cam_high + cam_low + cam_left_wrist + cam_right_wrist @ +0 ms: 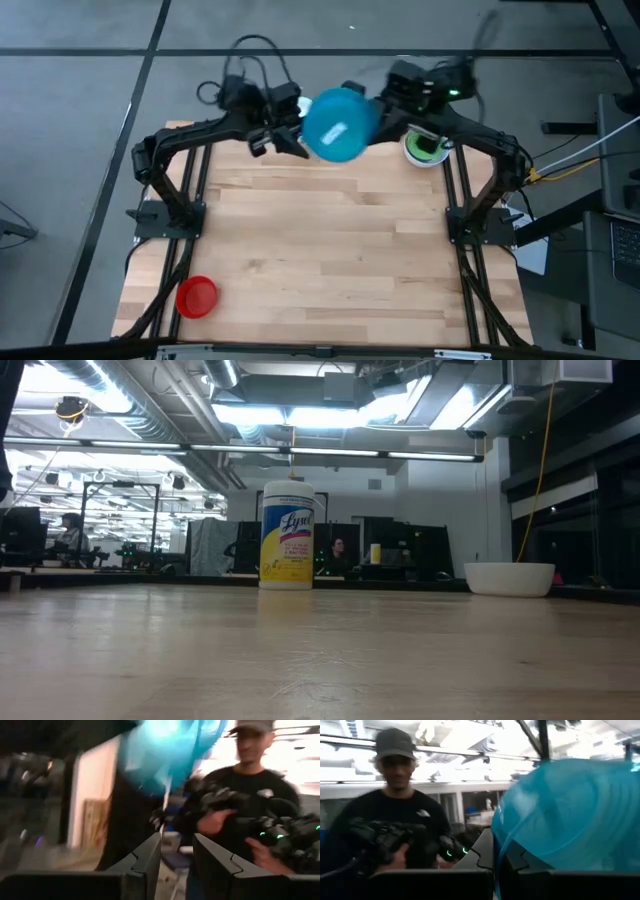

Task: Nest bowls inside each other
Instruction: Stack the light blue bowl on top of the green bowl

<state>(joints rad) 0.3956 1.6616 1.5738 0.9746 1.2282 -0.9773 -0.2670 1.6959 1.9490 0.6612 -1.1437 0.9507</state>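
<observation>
Right gripper (378,112) clamped on rim of light blue bowl (338,124), held high at table's far edge. Left gripper (285,135) fingers apart, just beside bowl, opposite side. White bowl (424,146) holding green bowl lies nearest right arm; red bowl (197,296) far off, near-left corner.

"Lysol" (blue script) stands on the white canister (287,536).

One bowl (340,125) aloft between both arms — another (197,296) near-left on the table (330,240).
</observation>
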